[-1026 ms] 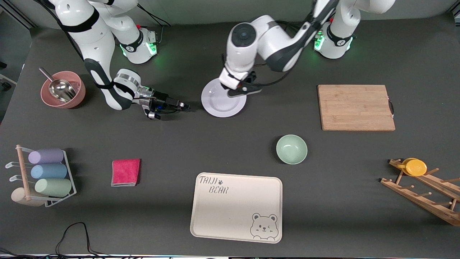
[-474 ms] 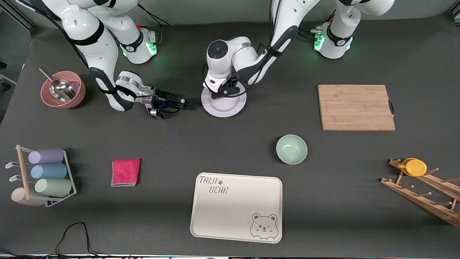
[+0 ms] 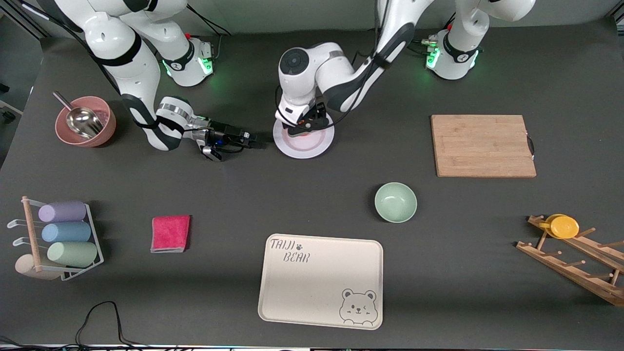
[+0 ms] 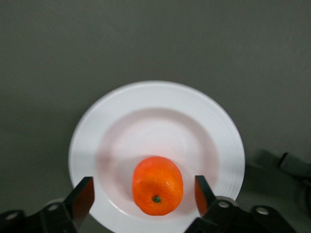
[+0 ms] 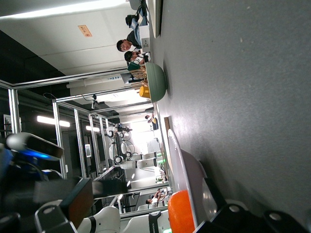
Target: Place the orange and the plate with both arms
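The white plate lies on the dark table between the two arms' bases. The orange rests on the plate, stem end up. My left gripper hangs just over it, open, one finger on each side with a gap to the fruit. In the front view the left gripper covers most of the orange. My right gripper lies low and level beside the plate, toward the right arm's end, open, fingers pointing at the rim. The right wrist view shows the plate's edge and the orange.
A pale-green bowl and a cream bear tray lie nearer the front camera. A wooden board and a rack with a yellow mug are at the left arm's end. A pink bowl, red cloth and cup rack are at the right arm's end.
The left arm swung over the plate and came down, then its fingers spread off the orange, which now sits on the plate. The right gripper crept slightly toward the plate.
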Available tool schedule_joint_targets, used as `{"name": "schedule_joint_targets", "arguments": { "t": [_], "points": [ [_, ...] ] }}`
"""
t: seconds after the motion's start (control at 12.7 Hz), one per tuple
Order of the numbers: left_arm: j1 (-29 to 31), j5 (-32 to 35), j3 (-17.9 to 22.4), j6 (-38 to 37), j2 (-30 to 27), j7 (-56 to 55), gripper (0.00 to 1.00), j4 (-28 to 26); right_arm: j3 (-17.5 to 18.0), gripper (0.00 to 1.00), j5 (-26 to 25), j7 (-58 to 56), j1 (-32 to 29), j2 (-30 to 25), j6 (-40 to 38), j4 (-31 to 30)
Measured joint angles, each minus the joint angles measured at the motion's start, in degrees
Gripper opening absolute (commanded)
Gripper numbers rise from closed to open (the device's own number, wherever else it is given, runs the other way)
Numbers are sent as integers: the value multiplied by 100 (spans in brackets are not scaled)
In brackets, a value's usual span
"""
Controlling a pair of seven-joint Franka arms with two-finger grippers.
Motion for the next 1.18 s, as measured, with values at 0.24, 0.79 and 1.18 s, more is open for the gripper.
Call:
{"name": "schedule_joint_targets", "arguments": {
  "t": [0.24, 0.79, 1.18],
  "points": [
    [606, -75, 23, -1042, -954, 728, 100, 7, 0, 100, 0, -5, -1, 2, -3, 0],
    [4032, -439, 211, -2353, -2566, 5600, 100, -21, 12, 100, 27, -188, 1, 15, -29, -21],
    [5030, -555, 352, -2953, -3047, 7206, 100, -16, 2, 99, 575, -216, 221, -52, 6, -152]
  ]
}}
